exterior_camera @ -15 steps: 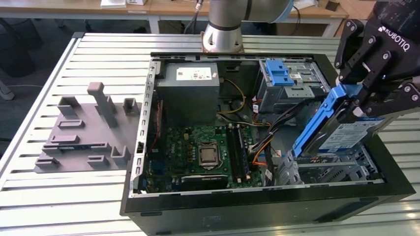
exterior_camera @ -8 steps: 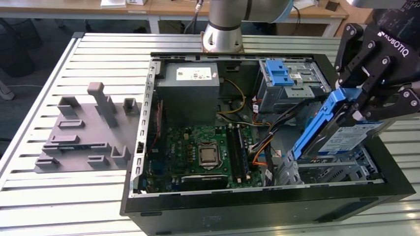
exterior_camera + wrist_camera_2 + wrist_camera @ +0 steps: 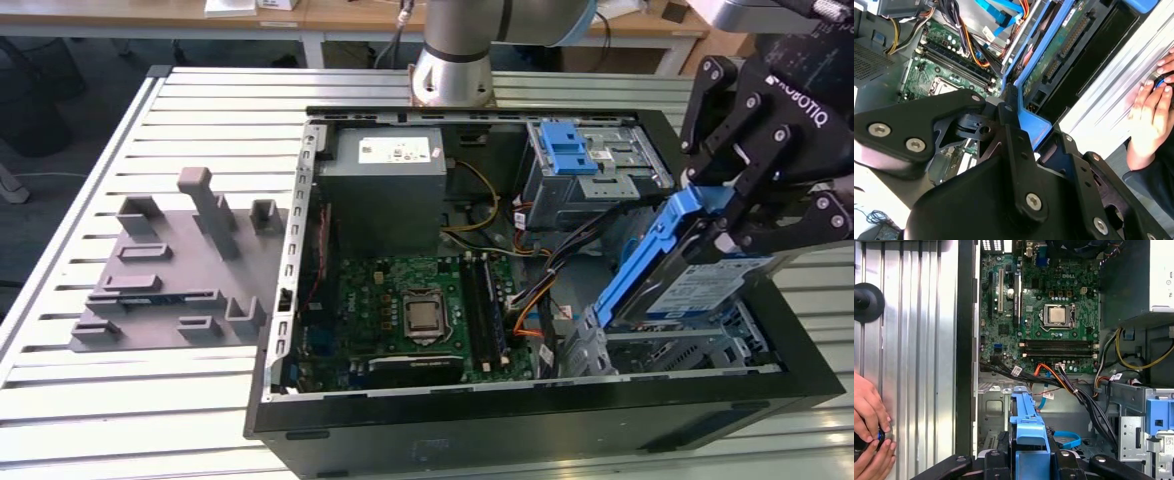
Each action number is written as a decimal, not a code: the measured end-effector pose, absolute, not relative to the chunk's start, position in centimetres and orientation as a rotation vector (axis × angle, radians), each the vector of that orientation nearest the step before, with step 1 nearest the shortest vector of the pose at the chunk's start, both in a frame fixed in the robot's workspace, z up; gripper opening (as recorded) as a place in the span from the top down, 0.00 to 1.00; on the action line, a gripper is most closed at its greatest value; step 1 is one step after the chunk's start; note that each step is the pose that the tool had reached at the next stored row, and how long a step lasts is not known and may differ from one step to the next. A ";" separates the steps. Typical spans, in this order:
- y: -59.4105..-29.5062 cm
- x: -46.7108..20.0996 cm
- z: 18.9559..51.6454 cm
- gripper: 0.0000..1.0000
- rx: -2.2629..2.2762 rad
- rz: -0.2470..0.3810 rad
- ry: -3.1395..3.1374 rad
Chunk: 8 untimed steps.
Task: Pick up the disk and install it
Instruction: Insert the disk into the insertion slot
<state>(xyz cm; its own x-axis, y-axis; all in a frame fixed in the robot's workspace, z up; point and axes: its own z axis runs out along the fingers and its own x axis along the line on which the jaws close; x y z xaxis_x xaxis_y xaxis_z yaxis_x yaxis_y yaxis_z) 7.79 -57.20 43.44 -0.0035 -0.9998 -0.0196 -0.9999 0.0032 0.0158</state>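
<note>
We see the gripper (image 3: pixel 731 232) with its fingers (image 3: pixel 996 462) clenched on the blue rail of the disk (image 3: pixel 687 285), one each side. The disk hangs tilted steeply, label facing out, over the open computer case (image 3: pixel 534 425) at the exterior view's right, its lower end down by the metal drive cage (image 3: pixel 667 350). The motherboard (image 3: pixel 414 310) and the grey power supply box (image 3: pixel 387 190) sit further in. A grey fixture (image 3: pixel 160 270) lies on the bench (image 3: pixel 134 410), close beside the case. In the first wrist view a person's hand (image 3: pixel 869 410) rests on the bench beside the case, on a small dark object.
</note>
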 end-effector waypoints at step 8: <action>-57.2 8.2 43.3 0.64 -2.215 0.041 2.223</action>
